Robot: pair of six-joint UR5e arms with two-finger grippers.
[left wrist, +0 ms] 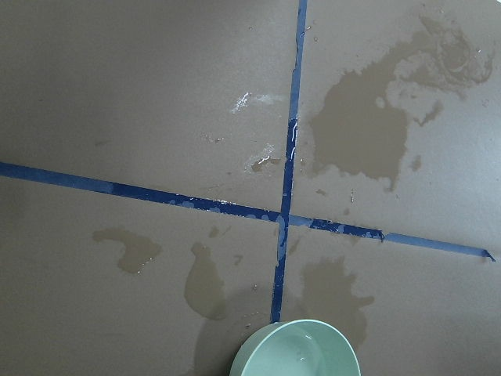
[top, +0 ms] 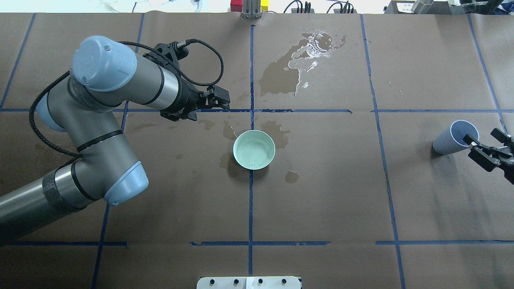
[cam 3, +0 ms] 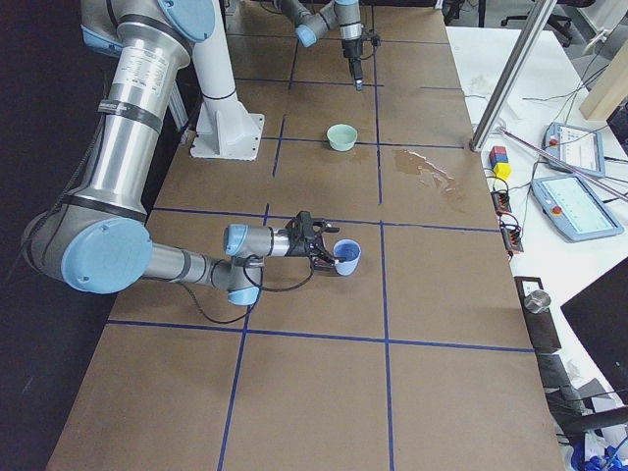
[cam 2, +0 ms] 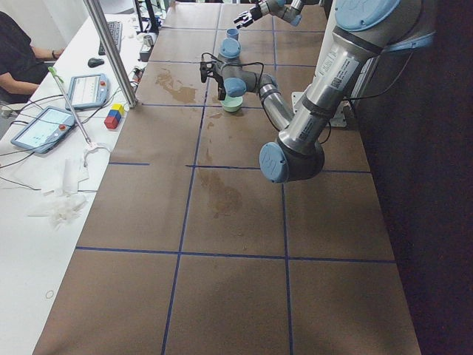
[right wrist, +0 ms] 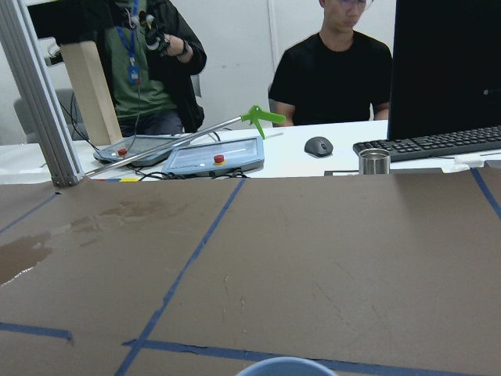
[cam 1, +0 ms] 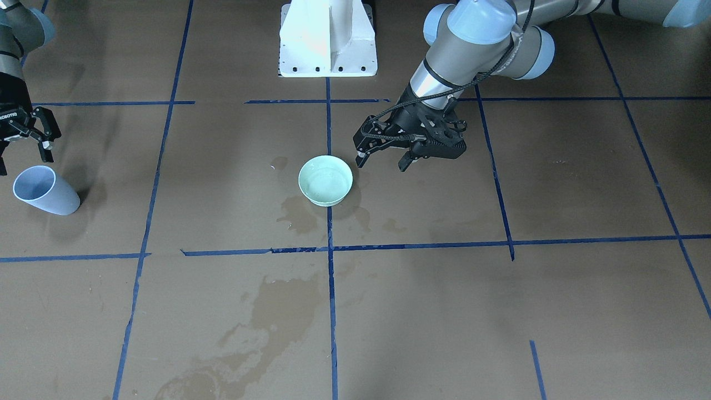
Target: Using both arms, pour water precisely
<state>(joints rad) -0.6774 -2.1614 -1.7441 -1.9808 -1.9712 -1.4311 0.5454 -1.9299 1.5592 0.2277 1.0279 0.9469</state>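
Note:
A mint-green bowl point(cam 1: 325, 180) stands near the table's middle point(top: 254, 149), with a faint sheen of water point(left wrist: 301, 356) in its bottom. My left gripper point(cam 1: 381, 164) is open and empty; it hovers just beside the bowl on the robot's left point(top: 225, 102). A pale blue cup point(top: 455, 137) stands upright at the far right point(cam 1: 44, 190). My right gripper point(top: 484, 139) is open right next to the cup, with one finger at its rim point(cam 3: 324, 250). Whether the cup holds water is hidden. The cup's rim point(right wrist: 286, 366) shows at the bottom of the right wrist view.
Dark wet stains lie around the bowl point(top: 277, 134) and at the far side point(top: 281, 78). Blue tape lines point(top: 251, 192) grid the brown table. The white pedestal point(cam 1: 328, 39) stands at the robot's side. Operators, tablets and a metal post point(cam 3: 505, 78) line the far edge.

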